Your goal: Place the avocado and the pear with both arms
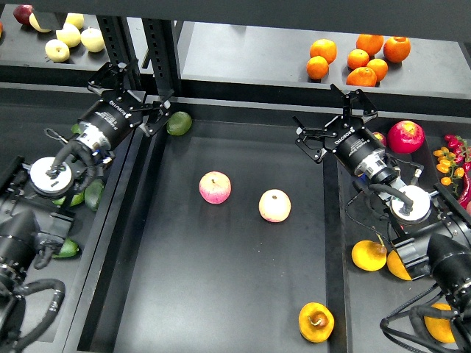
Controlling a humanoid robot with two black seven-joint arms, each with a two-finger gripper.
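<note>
Two fruits concern this task. Left arm: its gripper (132,92) is raised at the tray's (221,294) upper-left corner, fingers spread and empty; a round green fruit lies just beside it, and elongated dark avocados (93,194) lie in the left bin under the forearm. Judged firm, bumpy, fairly grippy; grasp across the short axis. Right arm: its gripper (335,121) is open, holding nothing. The pear (316,321) sits near the tray's lower-right corner; likely smooth, bruisable; grasp across its widest part.
</note>
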